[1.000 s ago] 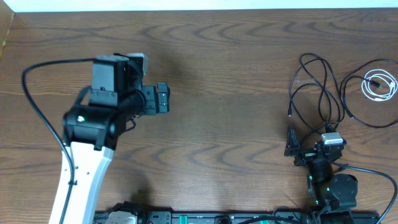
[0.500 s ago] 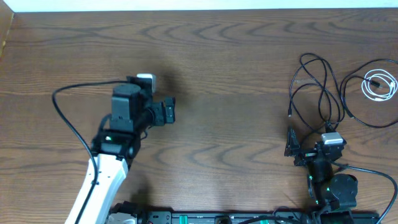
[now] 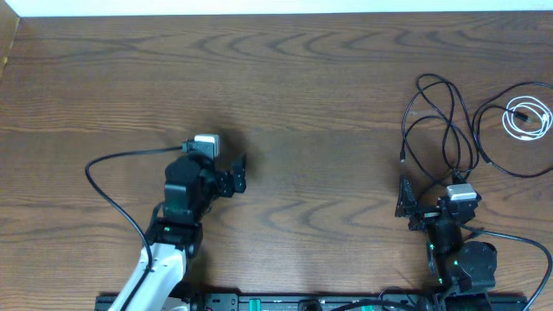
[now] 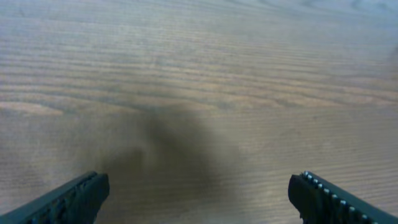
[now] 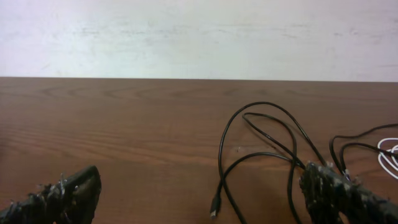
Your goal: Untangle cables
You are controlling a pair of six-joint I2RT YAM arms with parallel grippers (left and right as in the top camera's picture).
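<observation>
Black cables (image 3: 449, 121) lie in loose, overlapping loops on the wooden table (image 3: 328, 78) just beyond the right gripper (image 5: 199, 186), with a coiled white cord (image 3: 527, 117) farther to its right (neither is held). That gripper's fingers stand spread; the left gripper (image 4: 199, 186), well to its left, gapes too.

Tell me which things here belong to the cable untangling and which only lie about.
For the job: long thin black cords with small plugs; short thin white cord, coiled.
Not for it: brown wooden table; thick black wire fixed to the left arm.
</observation>
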